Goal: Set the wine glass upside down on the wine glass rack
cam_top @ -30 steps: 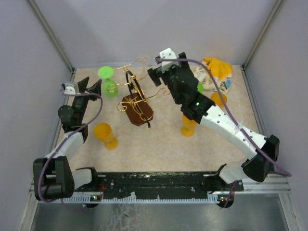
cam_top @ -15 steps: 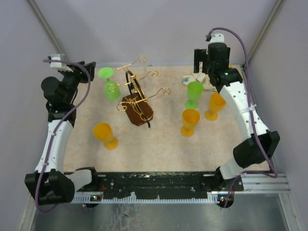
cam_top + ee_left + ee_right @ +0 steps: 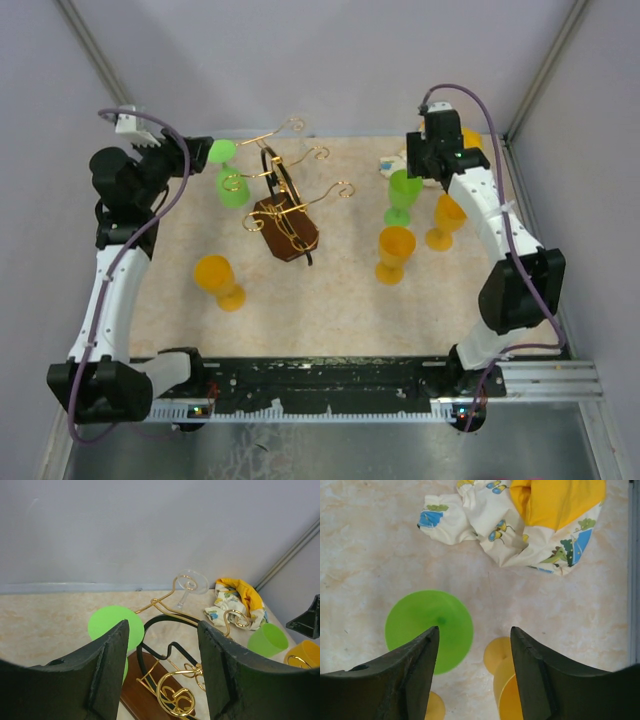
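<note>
— Beige stone-patterned tabletop (image 3: 330,300) is carrying what?

— On it the wine glass rack (image 3: 284,228) is standing left of centre. A green goblet (image 3: 232,186) and a clear glass (image 3: 190,582) are hanging foot-up on its arms.

— And the pincers?

— At the rack's left side the left gripper (image 3: 162,627) is hovering, jaws gaping wide and gripping nothing. Over a second green goblet (image 3: 427,627) the right gripper (image 3: 474,630) is hanging. That goblet is standing upright near a patterned cloth (image 3: 520,520). Those jaws are parted too, holding nothing.
</note>
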`<state>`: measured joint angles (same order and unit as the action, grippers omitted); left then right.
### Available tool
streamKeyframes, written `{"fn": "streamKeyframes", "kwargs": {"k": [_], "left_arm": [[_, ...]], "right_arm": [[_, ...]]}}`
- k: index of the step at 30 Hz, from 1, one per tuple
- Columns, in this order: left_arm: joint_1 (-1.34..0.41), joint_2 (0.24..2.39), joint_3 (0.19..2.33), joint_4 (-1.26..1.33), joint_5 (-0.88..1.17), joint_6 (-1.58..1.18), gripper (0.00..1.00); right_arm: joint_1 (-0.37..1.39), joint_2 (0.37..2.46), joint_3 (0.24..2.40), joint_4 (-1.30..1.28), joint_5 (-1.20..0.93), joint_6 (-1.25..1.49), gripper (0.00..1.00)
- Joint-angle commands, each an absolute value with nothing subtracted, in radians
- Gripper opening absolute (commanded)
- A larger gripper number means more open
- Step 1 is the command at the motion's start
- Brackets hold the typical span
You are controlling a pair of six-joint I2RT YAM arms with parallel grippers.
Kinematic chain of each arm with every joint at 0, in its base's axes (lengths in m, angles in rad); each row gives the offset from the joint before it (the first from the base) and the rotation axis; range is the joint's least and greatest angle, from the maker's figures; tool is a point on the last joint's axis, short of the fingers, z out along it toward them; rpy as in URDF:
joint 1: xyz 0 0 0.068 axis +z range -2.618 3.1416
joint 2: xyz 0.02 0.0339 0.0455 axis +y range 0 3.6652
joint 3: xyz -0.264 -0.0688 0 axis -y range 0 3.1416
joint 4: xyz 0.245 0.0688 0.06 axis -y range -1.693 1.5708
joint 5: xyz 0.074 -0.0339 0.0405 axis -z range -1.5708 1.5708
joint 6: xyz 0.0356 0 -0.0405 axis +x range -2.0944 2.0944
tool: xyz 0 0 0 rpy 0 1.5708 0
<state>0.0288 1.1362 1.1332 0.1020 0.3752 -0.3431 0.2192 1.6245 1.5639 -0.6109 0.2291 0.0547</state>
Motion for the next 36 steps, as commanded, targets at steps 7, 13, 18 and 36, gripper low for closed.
{"fn": "streamKeyframes", "kwargs": {"k": [7, 13, 18, 36], "left_arm": [[-0.003, 1.115, 1.178, 0.048, 0.371, -0.333, 0.63], [-0.021, 1.109, 1.186, 0.039, 0.358, -0.326, 0.63], [-0.030, 1.114, 1.188, 0.038, 0.355, -0.330, 0.63], [-0.048, 1.250, 1.380, 0.034, 0.372, -0.826, 0.61]], "right_arm": [[0.206, 1.711, 1.528, -0.529, 0.160, 0.055, 0.47], [0.198, 1.731, 1.513, -0.519, 0.174, 0.053, 0.38], [0.198, 1.739, 1.520, -0.520, 0.153, 0.048, 0.02], [0.325, 1.512, 1.724, -0.270, 0.233, -0.121, 0.00]]}}
